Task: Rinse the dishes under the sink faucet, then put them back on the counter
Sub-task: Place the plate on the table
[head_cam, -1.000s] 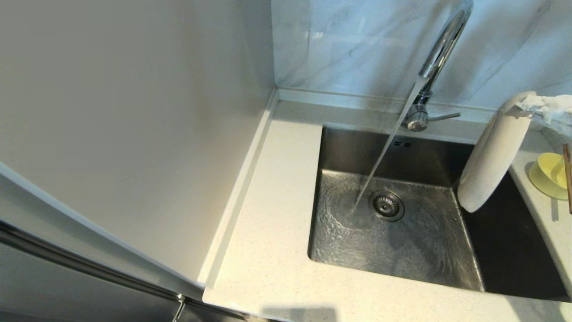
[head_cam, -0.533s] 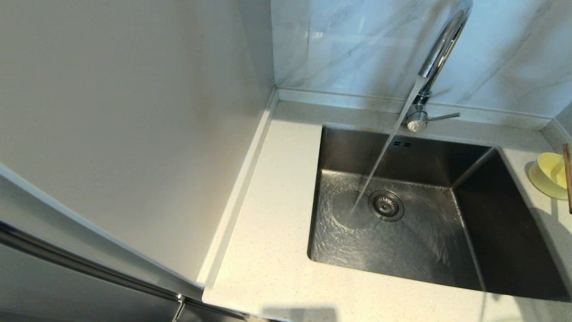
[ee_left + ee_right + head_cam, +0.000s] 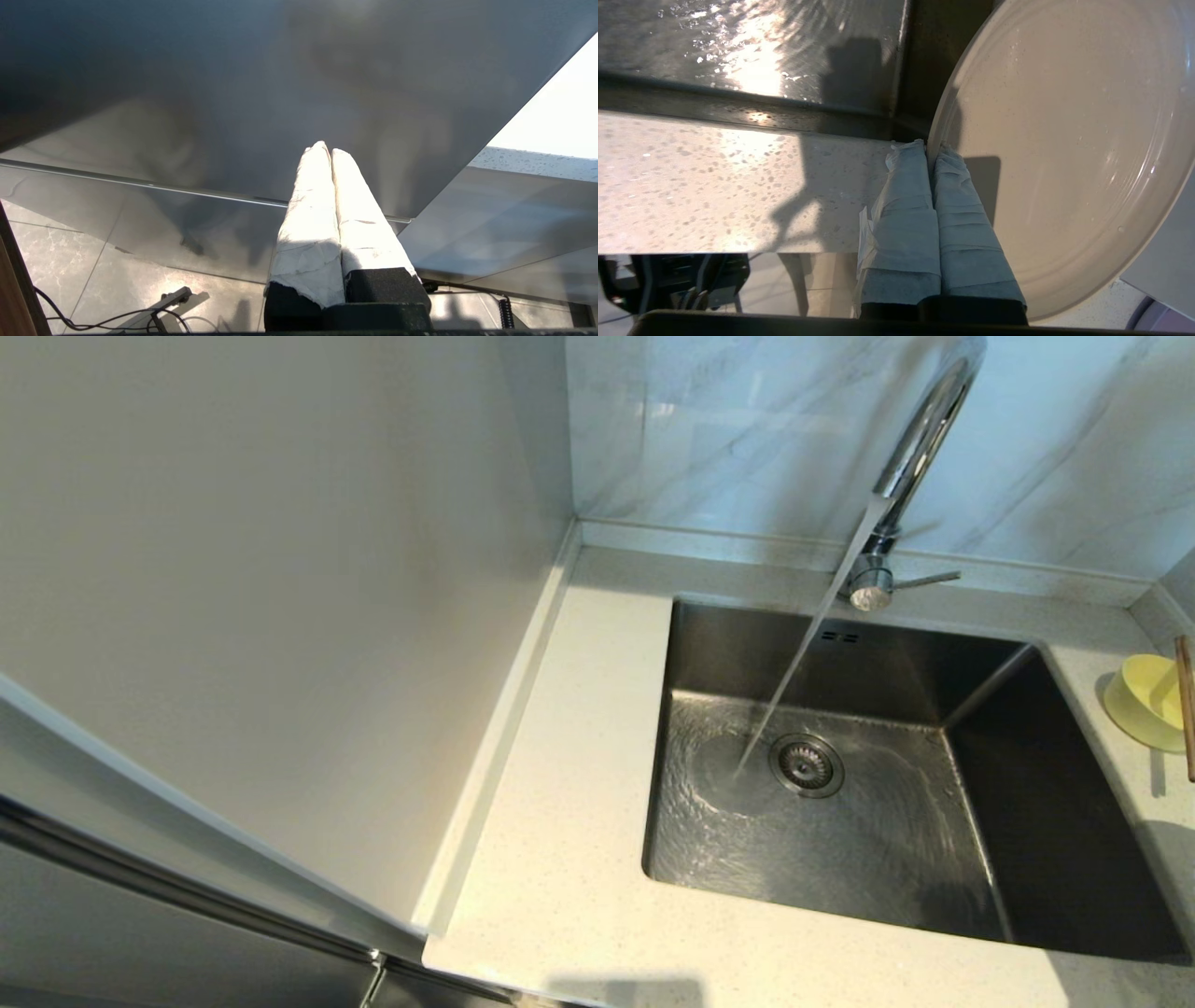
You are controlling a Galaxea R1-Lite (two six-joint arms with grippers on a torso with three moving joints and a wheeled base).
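Water streams from the chrome faucet [image 3: 920, 439] into the steel sink [image 3: 840, 821] beside its drain strainer [image 3: 807, 765]. The pale-yellow bowl [image 3: 1144, 700] lies on the counter [image 3: 579, 859] at the far right, with the brown chopsticks [image 3: 1186, 705] along the view's edge. In the right wrist view my right gripper [image 3: 931, 145] is shut on the rim of the cream-white plate [image 3: 1069, 140], held over the counter's front strip [image 3: 714, 182] at the sink's edge. The head view shows neither the plate nor the arm. My left gripper [image 3: 325, 148] is shut on nothing, parked low by a grey cabinet panel.
A tall pale panel [image 3: 280, 616] walls off the counter's left side. Grey-veined marble tiles [image 3: 747, 429] rise behind the faucet, whose thin lever [image 3: 924, 580] points right. Floor tiles and cables [image 3: 117, 298] lie under the left gripper.
The plate, held on edge over the sink's right side a second ago, has left the head view to the right. Water keeps running into the sink.
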